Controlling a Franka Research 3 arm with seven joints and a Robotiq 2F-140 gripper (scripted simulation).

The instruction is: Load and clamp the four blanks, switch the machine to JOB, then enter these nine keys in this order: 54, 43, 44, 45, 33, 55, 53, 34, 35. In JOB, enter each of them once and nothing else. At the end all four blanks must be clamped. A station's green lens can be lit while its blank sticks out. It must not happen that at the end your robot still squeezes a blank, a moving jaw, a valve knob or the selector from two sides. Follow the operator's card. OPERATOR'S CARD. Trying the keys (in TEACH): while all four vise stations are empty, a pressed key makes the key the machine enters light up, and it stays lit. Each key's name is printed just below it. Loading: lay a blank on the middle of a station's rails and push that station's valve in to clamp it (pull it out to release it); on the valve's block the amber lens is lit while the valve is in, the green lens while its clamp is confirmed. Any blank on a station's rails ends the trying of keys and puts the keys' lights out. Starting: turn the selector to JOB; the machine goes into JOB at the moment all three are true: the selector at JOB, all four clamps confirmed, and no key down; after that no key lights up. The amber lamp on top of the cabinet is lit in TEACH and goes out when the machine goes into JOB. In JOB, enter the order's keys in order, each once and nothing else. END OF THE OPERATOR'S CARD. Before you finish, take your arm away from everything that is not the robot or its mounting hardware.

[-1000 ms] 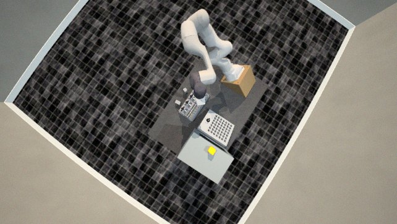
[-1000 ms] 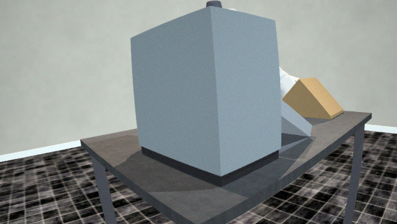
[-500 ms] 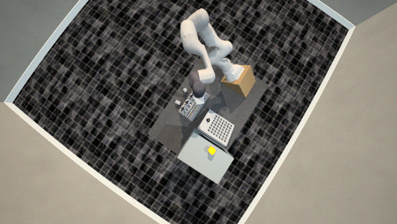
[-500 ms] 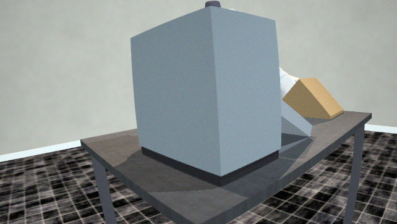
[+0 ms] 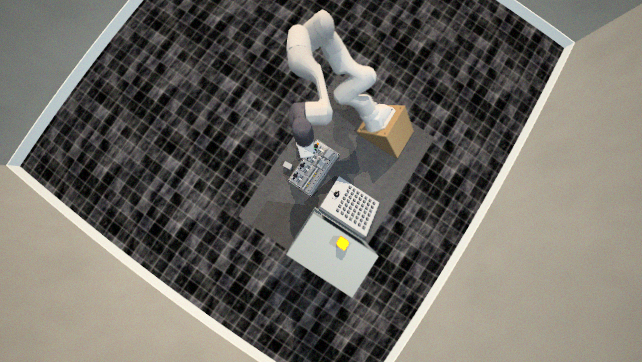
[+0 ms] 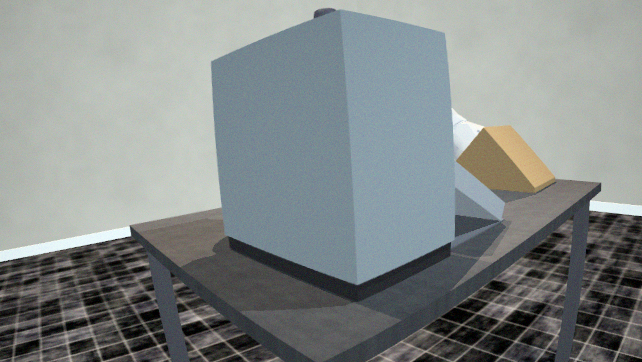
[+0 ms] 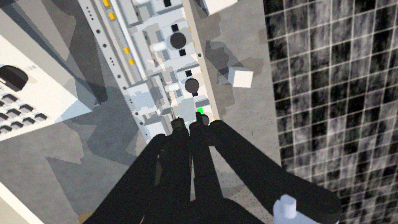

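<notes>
From the top, the amber lamp (image 5: 342,243) glows, blocky, on the flat-topped grey cabinet (image 5: 327,260) (image 6: 285,150); a small pale blank (image 5: 287,165) (image 7: 241,77) lies beside the ribbed, metallic vise bank (image 5: 305,182) (image 7: 120,65). The exterior view shows the cabinet's matte, boxy sides hiding the bank. In the wrist view, the slim black gripper (image 7: 190,107) is clenched on nothing above the bank's end, near a lit green lens (image 7: 200,111); the blank is a smooth white block.

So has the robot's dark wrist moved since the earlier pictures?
Yes: in the top view, the dark wrist has shifted to the picture's left, judged against the cabinet.
</notes>
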